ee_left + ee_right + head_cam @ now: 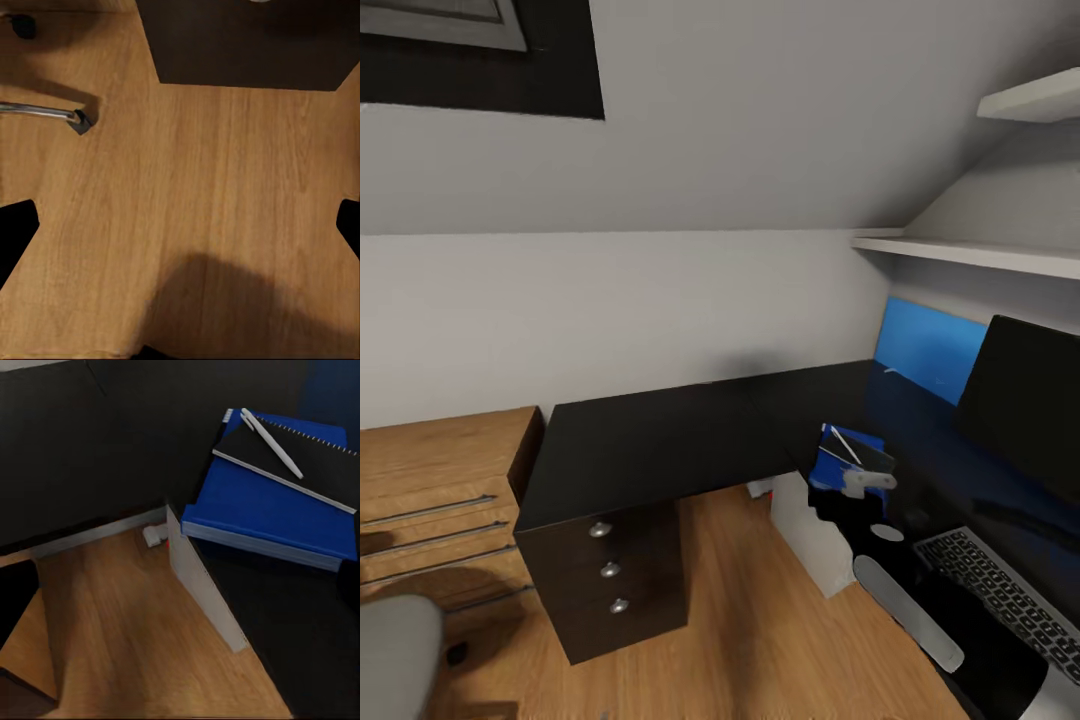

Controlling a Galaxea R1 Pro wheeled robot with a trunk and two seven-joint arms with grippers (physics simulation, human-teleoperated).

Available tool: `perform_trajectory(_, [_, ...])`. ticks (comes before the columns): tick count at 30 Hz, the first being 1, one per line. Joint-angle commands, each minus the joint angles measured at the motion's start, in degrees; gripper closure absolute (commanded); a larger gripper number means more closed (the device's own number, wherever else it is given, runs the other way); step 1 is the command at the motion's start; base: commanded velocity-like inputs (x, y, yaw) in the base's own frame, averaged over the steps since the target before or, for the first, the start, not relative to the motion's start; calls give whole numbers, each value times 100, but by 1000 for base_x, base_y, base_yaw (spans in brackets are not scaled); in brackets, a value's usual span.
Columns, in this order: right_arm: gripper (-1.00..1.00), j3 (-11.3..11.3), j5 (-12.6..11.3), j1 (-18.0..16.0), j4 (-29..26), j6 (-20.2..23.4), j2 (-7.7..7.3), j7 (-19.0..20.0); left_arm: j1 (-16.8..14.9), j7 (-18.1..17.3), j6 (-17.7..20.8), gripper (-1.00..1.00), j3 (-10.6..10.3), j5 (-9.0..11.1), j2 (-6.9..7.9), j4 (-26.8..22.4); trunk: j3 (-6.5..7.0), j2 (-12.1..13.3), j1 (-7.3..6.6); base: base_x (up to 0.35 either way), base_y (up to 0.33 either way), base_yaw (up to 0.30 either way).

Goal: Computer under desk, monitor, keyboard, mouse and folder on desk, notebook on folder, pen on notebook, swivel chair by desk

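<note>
Three items stacked: flat bright blue folder lowest, small black notebook on it, thin white pen on top; the order fits the task.
Near, lower left: grey padded swivel chair seat, apart from the desk, likely not yet positioned.
Near, lower right: slim dark-keyed keyboard on the long black L-shaped desk, below the wide black monitor at right; small black shape with a pale top just left of the keyboard may be the mouse, can't confirm.
Middle: stack at centre right of head view, near the desk's inner corner, up-frame of the keyboard.
Under desk: pale grey-white tower computer, upright beside the black drawer unit with silver knobs.
Far left: light wooden chest.
Right gripper: pale part at the stack in head view may be it; jaw state cannot be told.
Left gripper: wrist view looks at wood floor and a chrome chair leg; jaw state cannot be told; stack well away.
</note>
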Motion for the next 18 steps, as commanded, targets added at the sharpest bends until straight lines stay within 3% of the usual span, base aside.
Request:
perform_trajectory(1, [-100,83,-22,-8,15,-25,0,-42,-7,34,-31,-100,-50,51,5,29,-6,-5,-3,-223,-231,188])
perform_trajectory(4, [-100,240,-9,-8,115,-112,120,-39,-7,41,-34,-100,-51,53,7,59,-6,-5,-3,-178,-266,224])
perform_trajectory(7, [-100,382,71,-8,460,-162,375,-36,-7,48,-45,-100,-51,41,8,68,-6,-5,-3,-95,-207,255])
perform_trajectory(10, [-100,458,420,-9,1066,-250,770,-25,-7,47,-65,-100,-60,21,-2,70,-6,-5,-3,-39,-90,265])
perform_trajectory(11, [-100,475,712,-8,1403,-351,1049,-22,-7,47,-71,-100,-63,13,-4,68,-6,-5,-3,-20,-45,269])
perform_trajectory(13, [-100,483,1057,-8,1760,-502,1344,-16,-7,47,-74,-100,-65,7,-6,66,-7,-5,-3,-14,-33,270])
perform_trajectory(14, [-100,488,1422,-8,2173,-714,1614,-13,-7,47,-77,-100,-67,3,-7,64,-8,-5,-3,-8,-19,271])
perform_trajectory(16, [-100,495,1763,-8,2682,-991,1839,-11,-7,44,-78,-100,-68,1,-8,62,-11,-5,-3,-6,-13,271])
perform_trajectory(17, [-100,505,2048,-8,3267,-1332,2017,-8,-7,39,-79,-100,-68,0,-7,59,-12,-5,-3,-3,-8,272])
perform_trajectory(18, [-100,510,2166,-8,3575,-1520,2091,-6,-7,37,-79,-100,-68,-1,-6,58,4,36,-25,-3,-6,272])
